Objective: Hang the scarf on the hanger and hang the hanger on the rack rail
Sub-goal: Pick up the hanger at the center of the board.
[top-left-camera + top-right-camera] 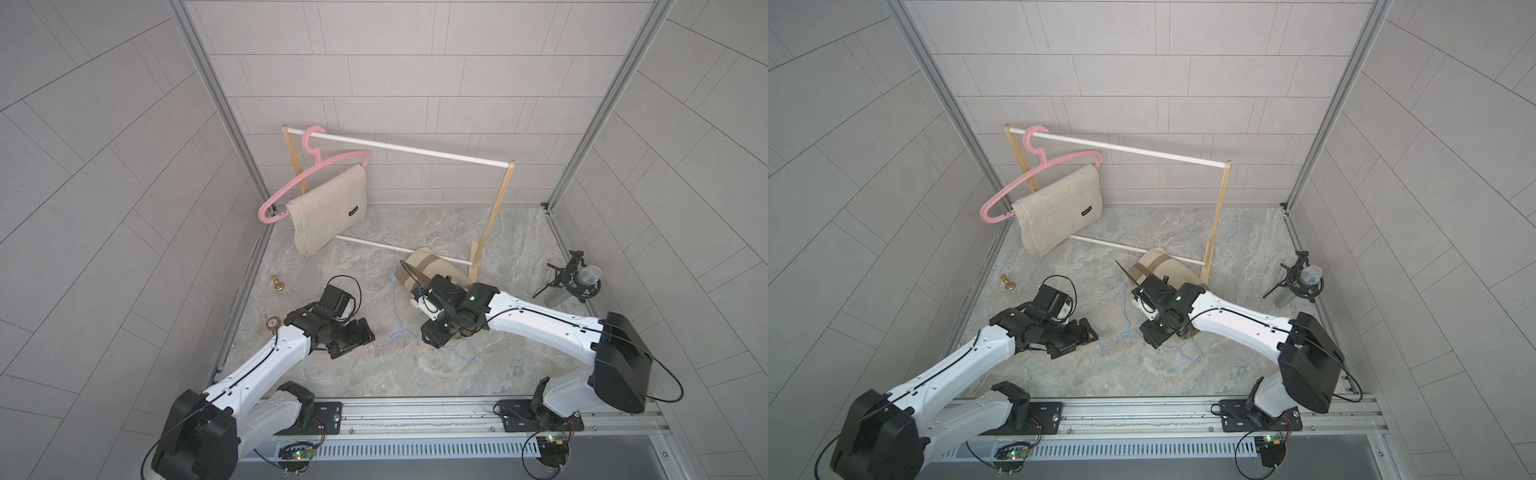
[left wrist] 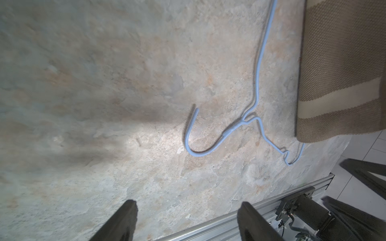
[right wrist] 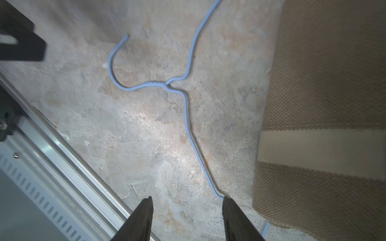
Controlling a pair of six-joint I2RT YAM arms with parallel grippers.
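The scarf (image 3: 323, 104) — brown, with a cream stripe — lies folded over on the desk (image 3: 125, 135) just beside the right jaws. Its edge appears to cover one end of the blue wire hanger (image 3: 186, 110). Those jaws stand parted and empty, low over the desk. The hanger's shoulder wire runs up against the tip of one finger rather than between the two. The left jaws are likewise apart and hold nothing. The hanger's hook (image 2: 194, 153) lies ahead of them, well clear of the fingertips.

As I read it, the scarf is not yet properly draped, so cloth and wire have to be brought together. To do that well, the right jaws should pinch the scarf at its near edge while the left jaws pin or lift the hook. The wire is thin and lies flat on the desk — the fingers must straddle it squarely and close fully, or it will likely skate away. Lift slowly, since the weave looks coarse enough to snag.
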